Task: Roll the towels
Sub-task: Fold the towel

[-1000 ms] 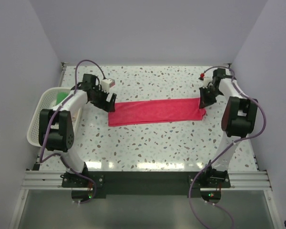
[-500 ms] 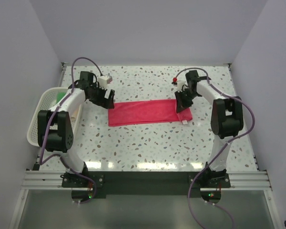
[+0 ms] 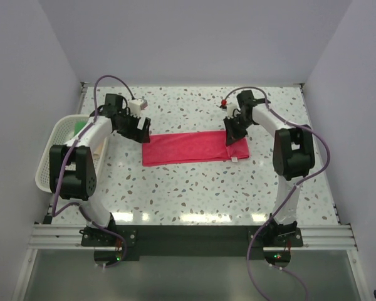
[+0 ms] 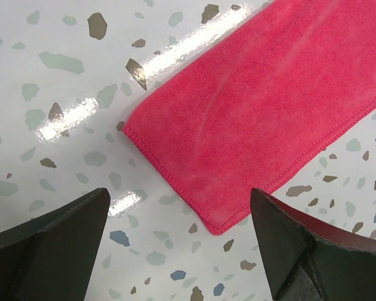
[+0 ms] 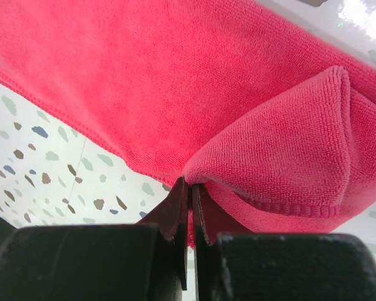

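A pink-red towel lies as a long folded strip across the middle of the table. Its right end is folded back over itself. My right gripper is shut on that folded end; the right wrist view shows the cloth pinched between the closed fingers. My left gripper is open and empty, just above the towel's left end, with its corner between the two fingers. A bit of green towel shows inside the basket. The peach-orange towel is partly in view there.
A white mesh basket stands at the table's left edge beside the left arm. The walls of the enclosure close in on three sides. A small white label sticks out at the towel's right end.
My right gripper has moved left, carrying the towel's right end over the strip, so the towel looks shorter. My left gripper has barely moved.
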